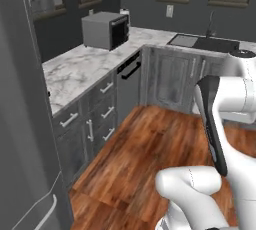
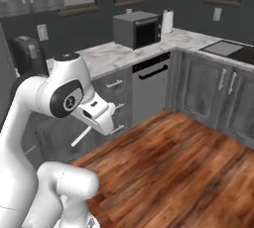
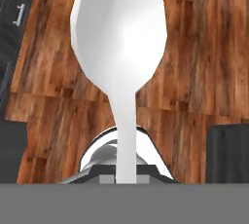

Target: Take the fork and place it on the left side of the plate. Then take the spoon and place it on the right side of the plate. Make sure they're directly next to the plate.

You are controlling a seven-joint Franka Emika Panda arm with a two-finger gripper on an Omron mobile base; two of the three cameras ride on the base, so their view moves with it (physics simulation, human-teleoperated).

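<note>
The spoon (image 3: 119,33) is pale silver-white, and its round bowl looms large in the hand view above the wooden floor. Its thin handle runs down between the fingers at the bottom of that view. In the right base view the spoon (image 2: 81,137) shows as a thin pale stick slanting down and left out of my gripper (image 2: 94,126), which is shut on it in mid-air over the floor, in front of the lower cabinets. The fork and the plate are out of view.
An L-shaped marble counter (image 1: 80,69) carries a grey microwave (image 1: 106,30) in the corner and a sink (image 1: 200,41) on the far run. A black coffee machine stands at the counter's left end in the right base view. Wooden floor (image 2: 178,167) lies open ahead.
</note>
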